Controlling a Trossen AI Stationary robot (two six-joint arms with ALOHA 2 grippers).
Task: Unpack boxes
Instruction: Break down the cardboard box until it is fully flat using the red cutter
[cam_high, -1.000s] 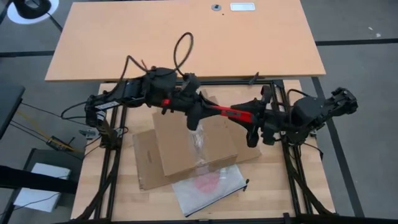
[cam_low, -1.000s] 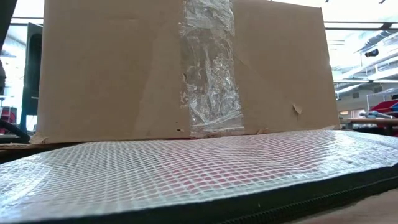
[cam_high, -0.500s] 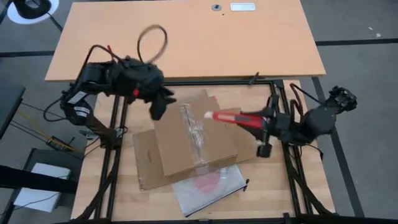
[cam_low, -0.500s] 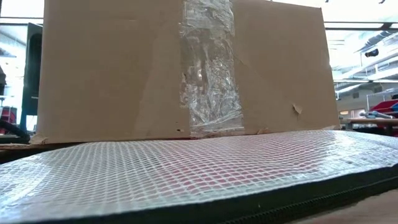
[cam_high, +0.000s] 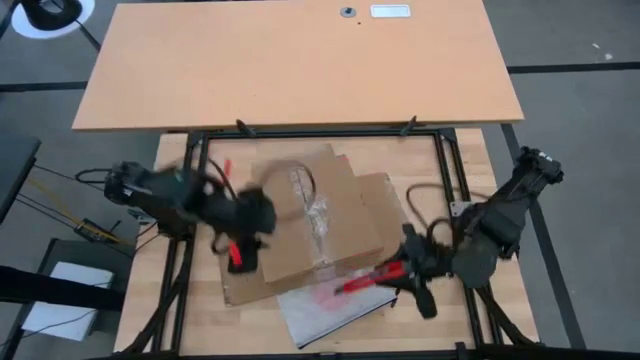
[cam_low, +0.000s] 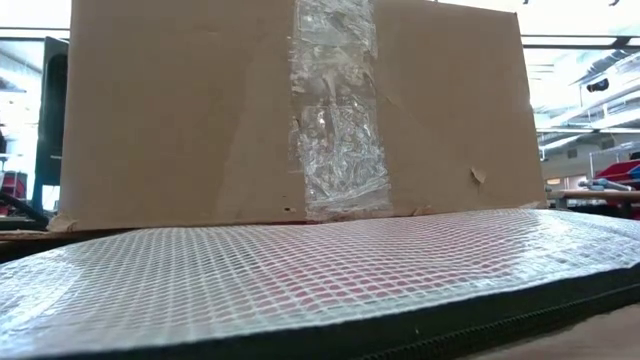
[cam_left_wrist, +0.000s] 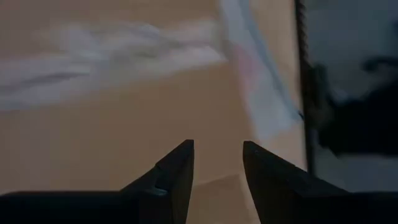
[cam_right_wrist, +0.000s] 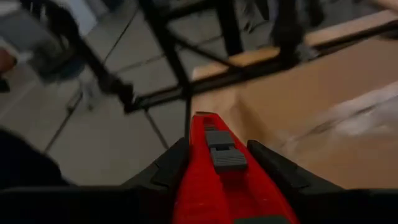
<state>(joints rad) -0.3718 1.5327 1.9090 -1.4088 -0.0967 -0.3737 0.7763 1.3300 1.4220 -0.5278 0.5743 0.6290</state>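
Observation:
The brown cardboard box (cam_high: 310, 225) lies on the table with a clear tape strip (cam_high: 315, 215) along its top; the low view shows its near wall (cam_low: 180, 120). My left gripper (cam_high: 243, 250) hovers open over the box's left part; in the left wrist view (cam_left_wrist: 217, 149) only cardboard shows between its fingers. My right gripper (cam_high: 402, 272) is off the box's near right corner, shut on the red box cutter (cam_high: 365, 281). My right gripper pinches the box cutter's red handle (cam_right_wrist: 211, 186) between its two fingers, one on each side. The cutter lies along the fingers. Its front end with the grey slider (cam_right_wrist: 221, 152) sticks out past the fingertips, toward the table's left, over the zip bag's edge.
A clear zip bag with something red inside (cam_high: 330, 305) lies flat at the near edge, against the box, and fills the low view's foreground (cam_low: 300, 280). Black frame rails (cam_high: 320, 132) border the table. A larger wooden table (cam_high: 300, 60) stands beyond.
A second ago both grippers met at the box cutter over the box's far part. My left gripper let go, drew away to the far left, then came down over the box's left part. My right gripper swung toward the near edge with the cutter, rolling and sinking.

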